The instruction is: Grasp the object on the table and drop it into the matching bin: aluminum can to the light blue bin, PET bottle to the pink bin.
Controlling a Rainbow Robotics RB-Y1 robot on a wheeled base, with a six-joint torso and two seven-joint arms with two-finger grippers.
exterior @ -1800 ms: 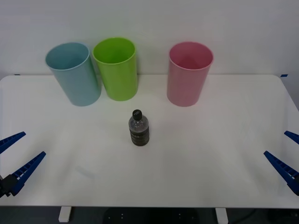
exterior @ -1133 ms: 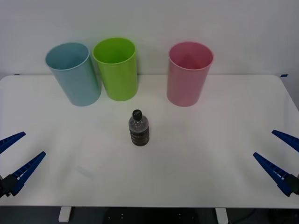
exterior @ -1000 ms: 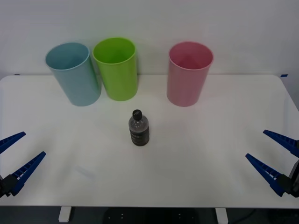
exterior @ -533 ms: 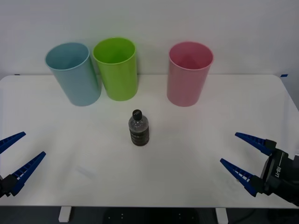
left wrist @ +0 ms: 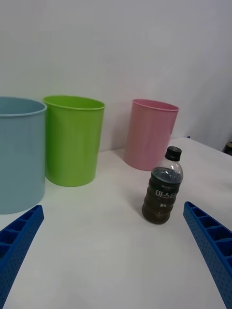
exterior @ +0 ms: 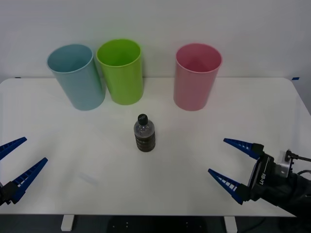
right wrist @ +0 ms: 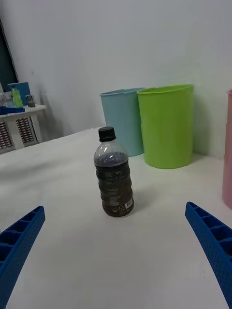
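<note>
PET bottle (exterior: 144, 133) upright, dark liquid; pink bin (exterior: 196, 77) behind.

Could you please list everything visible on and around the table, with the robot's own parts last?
PET bottle: one, clear with black cap and dark contents, upright at the table's middle.
light blue bin: one, pale blue, far left of the back row.
lime green bin: one, green, just right of the light blue bin.
pink bin: one, pink, back row, apart on the right.
table: one, white.
left gripper: one, blue fingers, open, at the near left edge.
right gripper: one, blue fingers, open, near right, pointing toward the bottle.
</note>
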